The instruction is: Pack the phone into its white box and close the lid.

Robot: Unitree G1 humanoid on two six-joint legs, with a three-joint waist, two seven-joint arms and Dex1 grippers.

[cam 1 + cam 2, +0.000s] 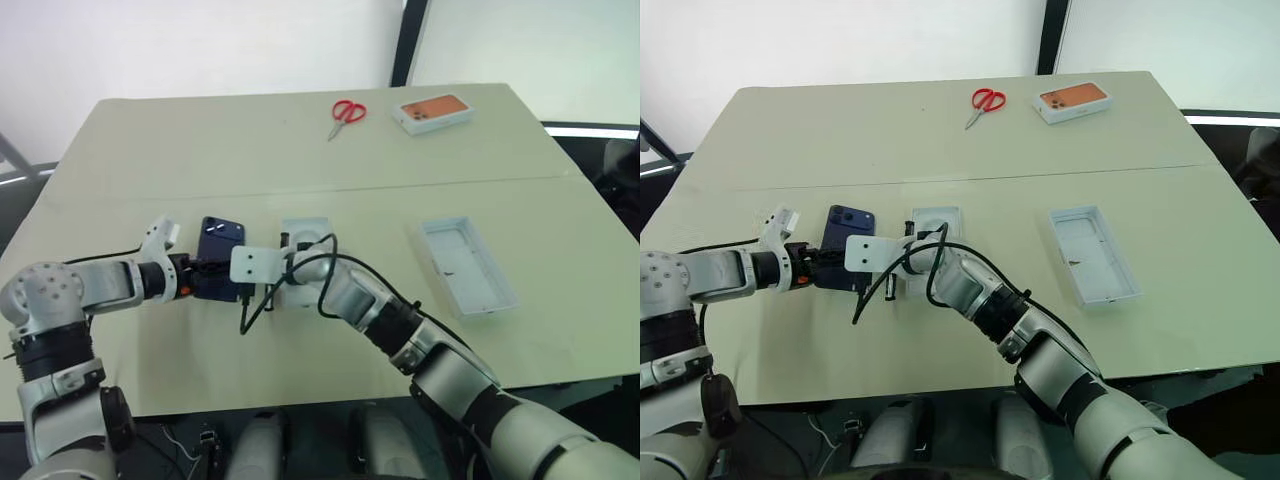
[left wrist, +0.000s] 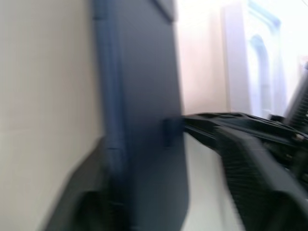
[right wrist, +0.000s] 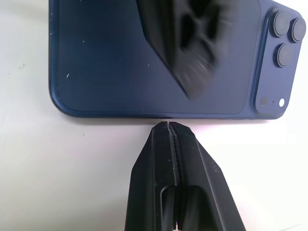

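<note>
Beige counter (image 1: 300, 160): your left gripper (image 1: 207, 277) is clamping onto the phone (image 1: 845, 250), right gripper (image 3: 169, 126) pinched shut, bracing its edge. Next, lift it toward the white box (image 1: 467, 266).

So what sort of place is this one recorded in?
Probably an indoor lab or test room, not a home: a plain beige table against bare white walls, set with staged props: red scissors, an orange-printed phone box, an open white tray and a dark blue phone.
</note>
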